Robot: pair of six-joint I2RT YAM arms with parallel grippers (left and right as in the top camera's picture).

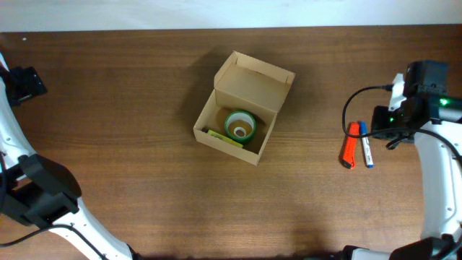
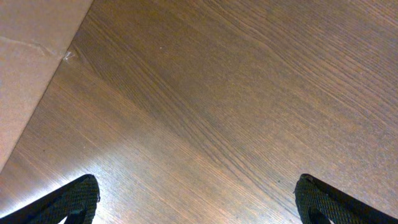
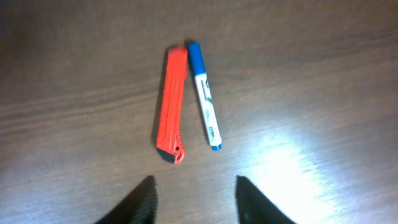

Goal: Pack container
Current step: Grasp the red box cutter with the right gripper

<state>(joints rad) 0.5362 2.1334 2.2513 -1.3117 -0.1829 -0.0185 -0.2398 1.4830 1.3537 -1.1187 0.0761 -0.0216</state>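
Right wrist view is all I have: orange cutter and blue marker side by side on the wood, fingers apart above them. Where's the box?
Observer: The container sits mid-scene between the two arms, well clear of your cutter and marker.
Operator: Open? Anything in it?
Observer: Open, lid flap standing up at the far side, with a green tape roll lying inside.
Operator: Left arm busy?
Observer: No. The left gripper is open over the table and holds nothing.
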